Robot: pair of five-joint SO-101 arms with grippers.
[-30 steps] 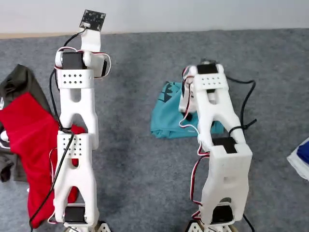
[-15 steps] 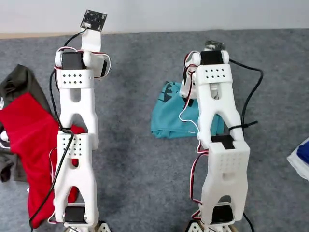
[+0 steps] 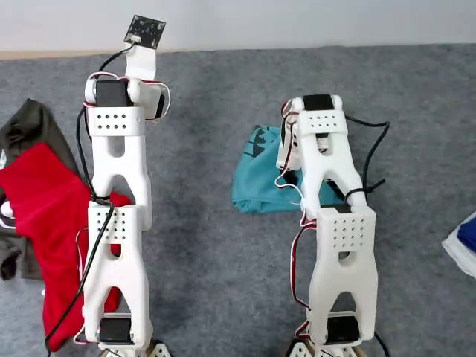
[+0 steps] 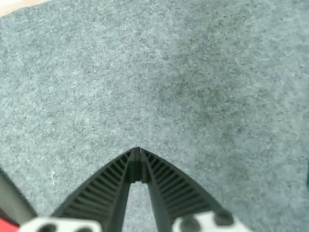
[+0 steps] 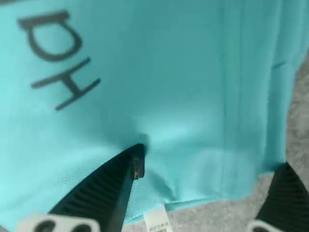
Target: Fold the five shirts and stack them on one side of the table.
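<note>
Right arm drawn back nearward since half-second ago. Right pincer [image 5: 211, 164] released, spread wide, one finger touching folded teal shirt [image 3: 256, 178] mid-bench [image 3: 223, 297]. Left pincer [image 4: 135, 157] clenched above grey bench, far left.

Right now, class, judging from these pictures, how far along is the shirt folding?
Done: the teal shirt looks folded. In hand: the open right claw rests on it. To do: the red shirt and dark shirt lie in an unfolded heap.

Grey felt-like mat [image 3: 223, 282] meets a pale wall [image 3: 297, 22] at the far edge.
</note>
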